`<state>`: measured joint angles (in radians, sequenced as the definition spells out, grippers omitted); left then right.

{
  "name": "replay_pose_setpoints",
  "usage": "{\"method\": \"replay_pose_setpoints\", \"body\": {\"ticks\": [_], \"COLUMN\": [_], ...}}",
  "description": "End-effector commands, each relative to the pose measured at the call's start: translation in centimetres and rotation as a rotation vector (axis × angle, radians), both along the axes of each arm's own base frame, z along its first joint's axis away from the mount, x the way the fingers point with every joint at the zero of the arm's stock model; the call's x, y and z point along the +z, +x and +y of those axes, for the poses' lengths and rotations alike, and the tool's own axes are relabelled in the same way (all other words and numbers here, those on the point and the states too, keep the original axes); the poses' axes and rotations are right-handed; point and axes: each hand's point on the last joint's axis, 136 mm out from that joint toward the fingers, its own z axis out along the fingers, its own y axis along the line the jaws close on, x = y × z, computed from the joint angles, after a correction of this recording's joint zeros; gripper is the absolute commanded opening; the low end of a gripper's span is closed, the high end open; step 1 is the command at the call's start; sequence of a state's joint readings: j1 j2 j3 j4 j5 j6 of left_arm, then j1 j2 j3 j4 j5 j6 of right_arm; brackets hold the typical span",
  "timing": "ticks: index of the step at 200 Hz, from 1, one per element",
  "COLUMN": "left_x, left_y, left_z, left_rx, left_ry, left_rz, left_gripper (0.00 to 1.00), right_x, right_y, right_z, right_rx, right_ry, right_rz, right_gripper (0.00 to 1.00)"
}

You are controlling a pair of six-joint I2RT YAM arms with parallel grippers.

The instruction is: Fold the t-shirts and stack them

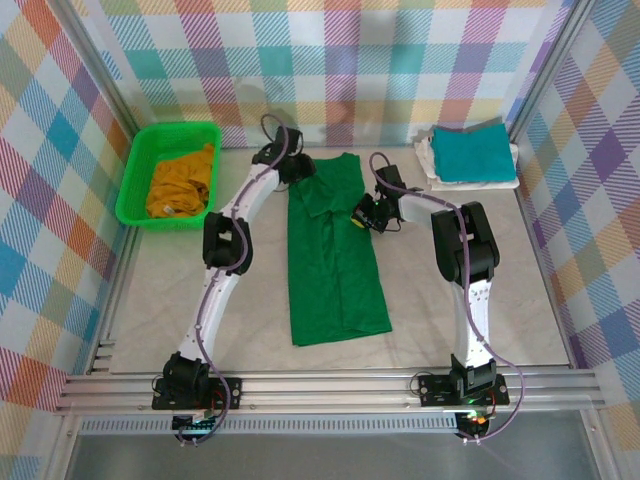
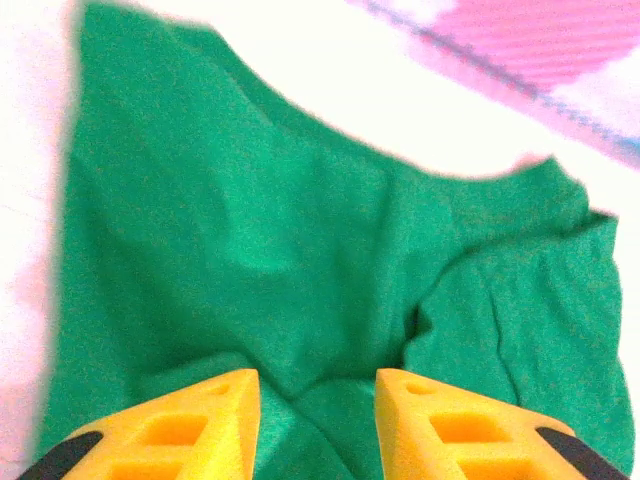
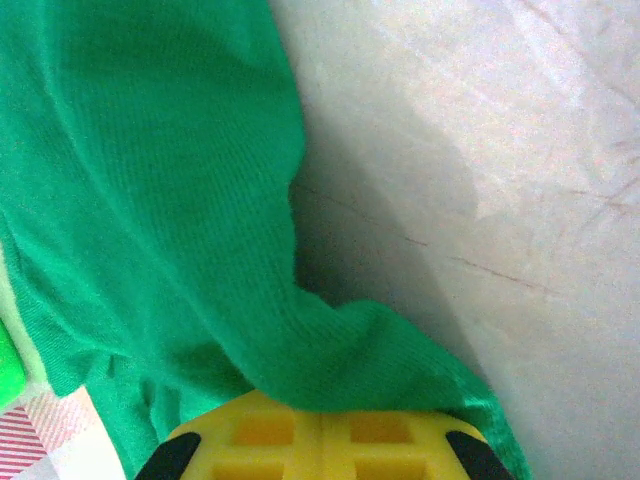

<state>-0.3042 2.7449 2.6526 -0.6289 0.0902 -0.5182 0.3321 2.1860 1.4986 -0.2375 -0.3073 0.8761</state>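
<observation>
Right gripper (image 3: 320, 415) is pinched tight on a fold of the dark green t-shirt (image 1: 335, 270), which lies lengthwise at table centre. The left gripper (image 2: 317, 385) hangs parted over its 12 o'clock end, apparently holding nothing. The cloth looks light and limp, best taken at its edges. The right wrist view reveals the pinch; the overhead view adds the teal t-shirt (image 1: 470, 152) at 2 o'clock.

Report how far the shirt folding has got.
Done: the teal shirt lies folded on the white shirt at the far right. In hand: the dark green shirt lies mid-table as a long strip; the right gripper is shut on its edge, the left gripper open over its far end. Left: finishing that fold and stacking it, then the mustard shirt, crumpled in the green basket.
</observation>
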Motion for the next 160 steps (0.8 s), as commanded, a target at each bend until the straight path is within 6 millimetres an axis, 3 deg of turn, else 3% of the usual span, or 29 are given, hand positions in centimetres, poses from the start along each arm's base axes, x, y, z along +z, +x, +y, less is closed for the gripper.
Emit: {"method": "replay_pose_setpoints", "body": {"ticks": [1,20,36,54,74,103,137,160], "left_x": [14.2,16.4,17.0,17.6,17.9,13.2,7.7,5.4], "left_y": [0.5,-0.7,-2.0,-4.4,-8.1,-13.1,-15.2,-14.7], "left_z": [3.5,3.9,3.6,2.8,1.5,1.3,1.3,0.7], "left_rx": [0.056,0.056,0.045,0.020,-0.002,-0.006,-0.016,-0.028], "left_ry": [0.044,0.049,0.019,-0.016,-0.012,-0.005,0.052,0.052], "left_rz": [-0.240,-0.254,-0.242,-0.247,-0.279,-0.171,-0.072,-0.030], "left_gripper": [0.37,0.38,0.38,0.38,0.38,0.38,0.38,0.37], "right_x": [1.5,1.4,0.4,-0.6,-0.2,0.2,-0.6,1.1], "right_y": [-1.8,-3.7,-5.2,-6.3,-6.5,-8.3,-11.2,-10.0], "right_z": [-1.0,-0.8,-0.6,-0.2,0.0,-0.5,-0.5,-0.5], "right_rx": [-0.016,-0.002,0.013,0.033,0.049,0.031,0.056,0.092], "right_ry": [-0.012,0.024,0.029,0.038,0.040,0.050,0.034,-0.015], "right_rz": [0.022,0.051,0.079,0.101,0.095,0.117,0.169,0.090], "right_gripper": [0.00,0.00,0.00,0.00,0.00,0.00,0.00,0.06]}}
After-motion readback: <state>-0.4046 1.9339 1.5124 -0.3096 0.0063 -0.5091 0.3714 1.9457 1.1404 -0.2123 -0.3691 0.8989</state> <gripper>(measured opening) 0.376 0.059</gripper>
